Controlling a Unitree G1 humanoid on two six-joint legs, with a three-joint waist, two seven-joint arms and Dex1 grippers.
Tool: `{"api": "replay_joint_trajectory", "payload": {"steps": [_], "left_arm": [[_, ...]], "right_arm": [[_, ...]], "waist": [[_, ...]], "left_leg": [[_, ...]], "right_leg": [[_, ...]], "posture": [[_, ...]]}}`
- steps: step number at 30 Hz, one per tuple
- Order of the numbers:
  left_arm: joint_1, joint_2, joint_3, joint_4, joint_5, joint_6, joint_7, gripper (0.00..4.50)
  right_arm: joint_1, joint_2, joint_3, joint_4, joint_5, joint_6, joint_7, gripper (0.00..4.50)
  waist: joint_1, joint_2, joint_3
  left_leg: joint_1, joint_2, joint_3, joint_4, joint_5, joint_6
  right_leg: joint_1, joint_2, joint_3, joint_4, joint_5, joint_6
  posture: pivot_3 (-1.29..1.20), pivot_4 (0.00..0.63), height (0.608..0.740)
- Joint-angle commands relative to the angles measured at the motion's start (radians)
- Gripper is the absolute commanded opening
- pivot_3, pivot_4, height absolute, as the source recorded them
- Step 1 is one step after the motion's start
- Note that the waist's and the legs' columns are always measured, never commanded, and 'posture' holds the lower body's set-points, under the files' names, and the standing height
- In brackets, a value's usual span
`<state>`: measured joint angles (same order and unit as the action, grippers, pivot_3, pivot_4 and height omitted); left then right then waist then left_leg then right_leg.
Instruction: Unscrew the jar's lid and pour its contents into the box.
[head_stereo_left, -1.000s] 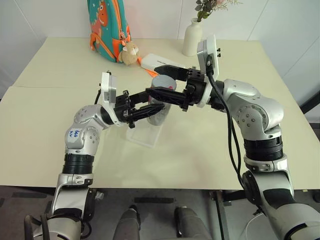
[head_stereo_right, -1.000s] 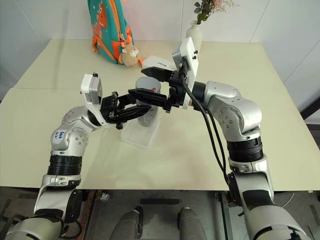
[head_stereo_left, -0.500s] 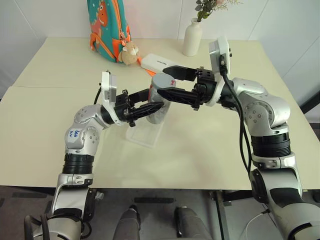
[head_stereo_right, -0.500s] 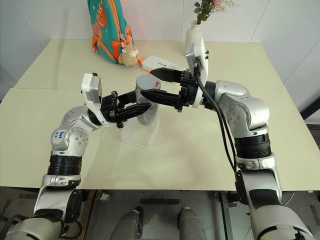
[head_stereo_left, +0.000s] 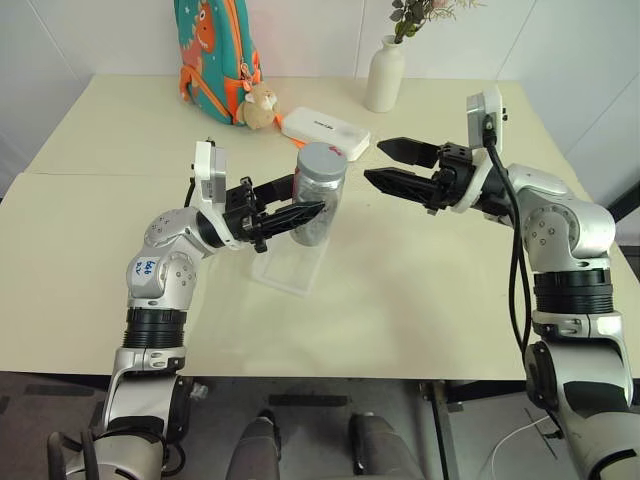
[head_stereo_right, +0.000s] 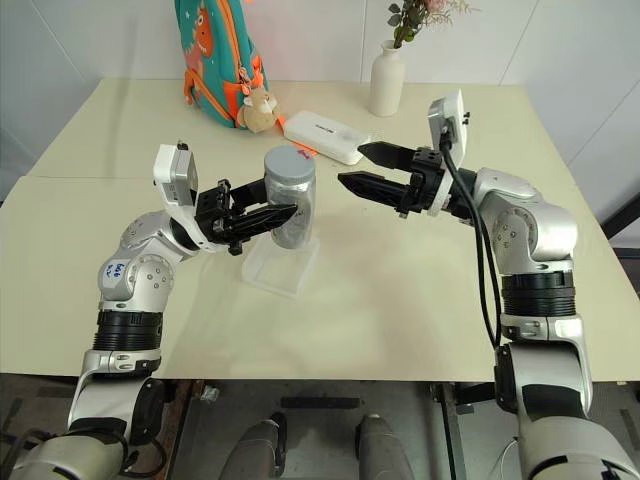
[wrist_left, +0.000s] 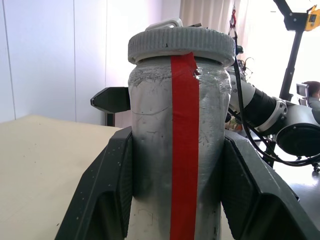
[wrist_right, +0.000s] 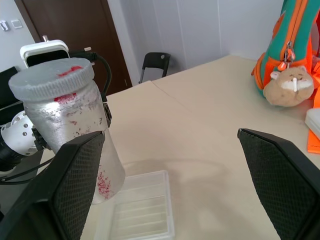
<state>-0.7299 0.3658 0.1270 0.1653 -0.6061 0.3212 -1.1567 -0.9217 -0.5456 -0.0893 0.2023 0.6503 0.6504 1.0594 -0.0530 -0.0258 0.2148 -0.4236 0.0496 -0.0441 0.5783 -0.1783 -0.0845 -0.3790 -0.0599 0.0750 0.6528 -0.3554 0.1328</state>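
At centre frame in the left eye view, the jar (head_stereo_left: 320, 195) stands near upright, long axis vertical, lid (head_stereo_left: 324, 158) on, above the box (head_stereo_left: 292, 265); the left gripper (head_stereo_left: 300, 211) clamps it. The right gripper (head_stereo_left: 385, 165), jaws spread, is empty. Left wrist view: red tape strip, grey ribbed lid. Right wrist view: red mark on lid. No legible writing.

Left tool (head_stereo_left: 306, 211) clamps the jar (head_stereo_left: 320, 194), lid (head_stereo_left: 324, 160) on, above the box (head_stereo_left: 290, 268); right tool (head_stereo_left: 386, 165) gapes wide, just beside it.
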Motion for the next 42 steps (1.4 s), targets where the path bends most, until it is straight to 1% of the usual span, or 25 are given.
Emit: {"api": "replay_joint_trajectory", "payload": {"steps": [1,5,8,12,17,25,32,42], "left_arm": [[-0.008,0.006,0.007,-0.037,-0.022,-0.012,-0.007,1.96],[-0.009,0.007,0.005,-0.037,-0.021,-0.011,-0.007,1.96],[-0.009,0.007,0.005,-0.038,-0.021,-0.008,-0.007,1.96],[-0.008,0.004,0.000,-0.037,-0.021,-0.006,-0.008,1.96],[-0.010,0.001,-0.004,-0.037,-0.022,-0.005,-0.007,1.96],[-0.012,0.001,-0.007,-0.035,-0.022,-0.004,-0.008,1.96],[-0.014,-0.001,-0.007,-0.032,-0.020,-0.008,-0.007,1.96],[-0.014,-0.002,-0.007,-0.030,-0.019,-0.013,-0.003,1.96]], "right_arm": [[-0.006,-0.011,-0.043,-0.076,0.061,0.019,0.033,4.47],[-0.021,0.018,-0.051,-0.159,0.126,0.062,0.014,4.47],[-0.045,0.053,-0.033,-0.212,0.137,0.072,-0.030,4.47],[-0.076,0.108,0.022,-0.233,0.095,0.064,-0.081,4.47],[-0.092,0.151,0.087,-0.223,0.038,0.039,-0.107,4.47],[-0.117,0.195,0.110,-0.192,-0.007,0.015,-0.123,4.47],[-0.130,0.187,0.093,-0.165,-0.007,0.013,-0.113,4.47],[-0.092,0.134,0.065,-0.145,0.000,0.016,-0.076,4.47]], "waist": [[0.000,0.000,0.000],[0.000,0.000,0.000],[-0.001,0.000,0.000],[-0.001,0.000,0.000],[0.001,0.000,0.000],[-0.001,0.000,0.000],[0.000,0.000,0.000],[0.000,0.000,0.000]], "left_leg": [[0.000,0.000,0.000,0.000,0.000,0.000],[0.000,0.000,0.000,0.000,0.000,0.000],[0.000,0.000,0.000,0.000,0.000,0.000],[0.000,0.000,0.000,0.000,0.000,0.000],[0.000,0.000,0.000,0.000,0.000,0.000],[0.000,0.000,0.000,0.000,0.000,0.000],[0.000,0.000,0.000,0.000,0.000,0.000],[0.000,0.000,0.000,0.000,0.000,0.000]], "right_leg": [[0.000,0.000,0.000,0.000,0.000,0.000],[0.000,0.000,0.000,0.000,0.000,0.000],[0.000,0.000,0.000,0.000,0.000,0.000],[0.000,0.000,0.000,0.001,0.000,0.000],[0.000,0.000,0.000,0.000,0.000,0.000],[0.000,0.000,0.000,0.000,0.000,0.000],[0.000,0.000,0.000,0.000,0.000,0.000],[0.000,0.000,0.000,0.000,0.000,0.000]], "posture": [[0.00,0.150,0.740],[0.00,0.150,0.740],[0.00,0.150,0.740],[0.00,0.150,0.740],[0.00,0.150,0.740],[0.00,0.150,0.740],[0.00,0.150,0.740],[0.00,0.150,0.740]]}}
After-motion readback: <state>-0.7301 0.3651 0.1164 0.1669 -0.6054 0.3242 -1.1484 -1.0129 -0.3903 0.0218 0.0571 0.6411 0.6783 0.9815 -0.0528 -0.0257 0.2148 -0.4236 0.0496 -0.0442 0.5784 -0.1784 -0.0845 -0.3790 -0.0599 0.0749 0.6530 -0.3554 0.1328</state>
